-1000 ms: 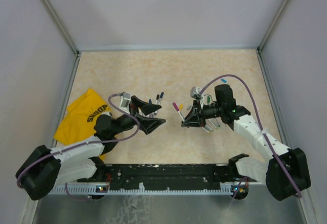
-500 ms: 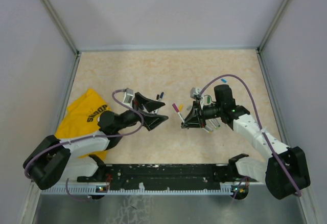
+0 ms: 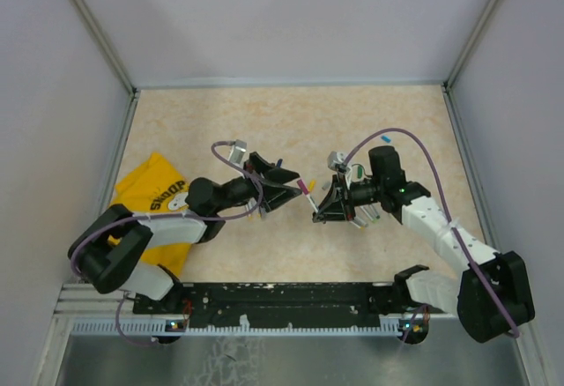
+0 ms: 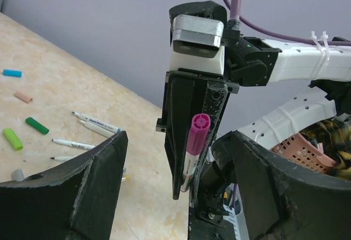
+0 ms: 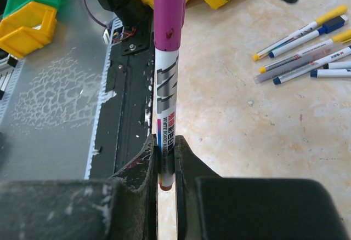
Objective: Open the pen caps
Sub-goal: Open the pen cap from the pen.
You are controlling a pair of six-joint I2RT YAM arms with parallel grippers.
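At centre, left claw [image 3: 293, 187] moved in, jaws wide astride purple cap [image 4: 197, 132]; right claw [image 3: 317, 214] clamps pen [image 5: 165, 122].

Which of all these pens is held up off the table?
The magenta-capped pen, clamped in the right gripper; the other pens lie flat on the table.

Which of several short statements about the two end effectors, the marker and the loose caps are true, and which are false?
1. The right end effector grips a whiteboard marker. True.
2. The marker's magenta cap is already off. False: it sits on the marker.
3. The left end effector is shut on that cap. False: its jaws stand open, apart from the cap.
4. Loose green caps lie on the table. True.
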